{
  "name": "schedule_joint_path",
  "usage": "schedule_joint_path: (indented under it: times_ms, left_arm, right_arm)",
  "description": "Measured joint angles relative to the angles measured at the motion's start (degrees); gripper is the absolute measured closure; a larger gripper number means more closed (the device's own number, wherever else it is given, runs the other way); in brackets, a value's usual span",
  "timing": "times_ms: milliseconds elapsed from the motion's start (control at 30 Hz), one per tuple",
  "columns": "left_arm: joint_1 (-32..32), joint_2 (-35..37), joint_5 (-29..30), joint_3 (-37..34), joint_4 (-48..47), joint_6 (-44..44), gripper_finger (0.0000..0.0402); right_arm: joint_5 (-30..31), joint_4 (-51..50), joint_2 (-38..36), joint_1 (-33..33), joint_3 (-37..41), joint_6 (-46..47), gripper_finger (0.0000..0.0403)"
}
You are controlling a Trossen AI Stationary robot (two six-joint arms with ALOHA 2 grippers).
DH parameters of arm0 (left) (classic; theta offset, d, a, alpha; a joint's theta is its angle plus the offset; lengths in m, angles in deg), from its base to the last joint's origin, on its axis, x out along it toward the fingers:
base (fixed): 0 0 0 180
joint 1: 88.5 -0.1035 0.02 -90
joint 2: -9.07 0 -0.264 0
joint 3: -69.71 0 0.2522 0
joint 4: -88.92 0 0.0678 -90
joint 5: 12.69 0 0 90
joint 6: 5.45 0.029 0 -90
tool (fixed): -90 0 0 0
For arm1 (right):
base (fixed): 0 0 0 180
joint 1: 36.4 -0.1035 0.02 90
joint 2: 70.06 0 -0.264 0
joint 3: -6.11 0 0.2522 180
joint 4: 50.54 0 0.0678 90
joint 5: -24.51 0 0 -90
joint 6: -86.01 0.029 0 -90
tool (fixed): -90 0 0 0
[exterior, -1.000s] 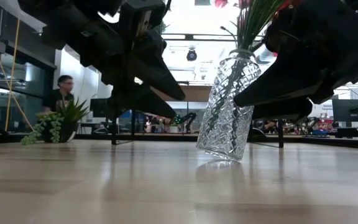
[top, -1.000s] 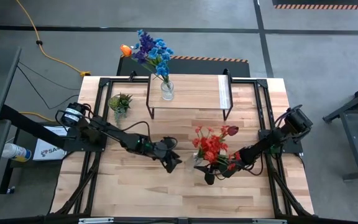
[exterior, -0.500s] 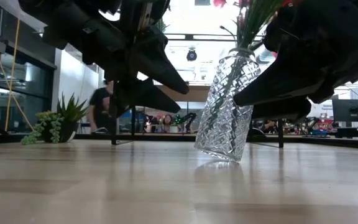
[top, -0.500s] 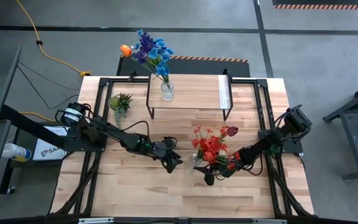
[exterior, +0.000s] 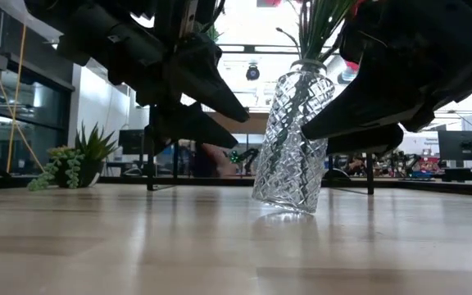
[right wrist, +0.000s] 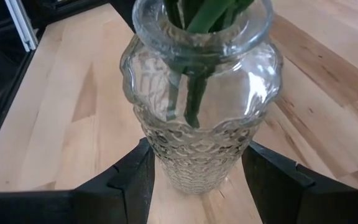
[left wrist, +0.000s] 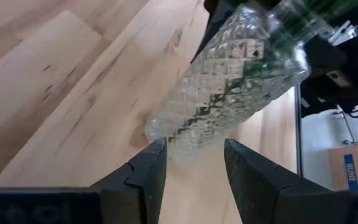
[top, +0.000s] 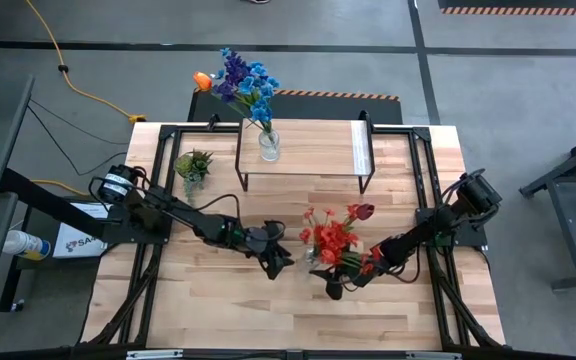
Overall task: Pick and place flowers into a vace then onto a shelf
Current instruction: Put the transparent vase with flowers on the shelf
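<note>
A cut-glass vase (exterior: 292,143) holding red flowers (top: 333,238) on green stems stands tilted near the middle of the table, its neck leaning toward the right. My right gripper (top: 330,276) comes from the right and is shut on it. My left gripper (top: 280,258) is open just left of the vase, its fingertips (left wrist: 157,152) close to the vase's base (left wrist: 173,140) without plainly touching it. At the far edge stands the shelf (top: 318,150), and on it a second vase (top: 268,146) with blue, purple and orange flowers (top: 243,85). My right gripper pinches the vase's lower body (right wrist: 160,168) between its two fingers (right wrist: 129,186), one on each side. The fingers slant down from the table's right. The vase leans in the hold; whether its base rests on the table or hangs just above it, I cannot tell.
A small green potted plant (top: 193,165) sits at the far left of the table, beside the shelf's left legs. Black frame rails (top: 163,190) run along both table sides. Bare wood (top: 228,310) lies toward the near edge.
The vase with the red flowers has shifted a little toward the table's left and stands less tilted than before, still in my right gripper's hold. The blooms have swung left with it.
</note>
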Motion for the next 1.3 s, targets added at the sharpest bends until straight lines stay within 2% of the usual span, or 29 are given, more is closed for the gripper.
schedule_joint_path:
  times_ms: [233,1000,1300]
  left_arm:
    - [0.03,0.0,0.06,0.0,4.89,1.15,0.0206]
    - [-0.06,0.02,0.47,0.0,7.5,1.52,0.0206]
    - [-0.06,0.02,1.09,0.0,7.7,1.52,0.0204]
  right_arm:
    - [0.78,-1.83,-0.02,0.02,-0.43,-0.37,0.0192]
    - [1.67,-2.76,-0.02,0.02,-0.64,-0.21,0.0192]
    - [3.43,-11.51,0.04,0.09,-5.19,-3.71,0.0192]
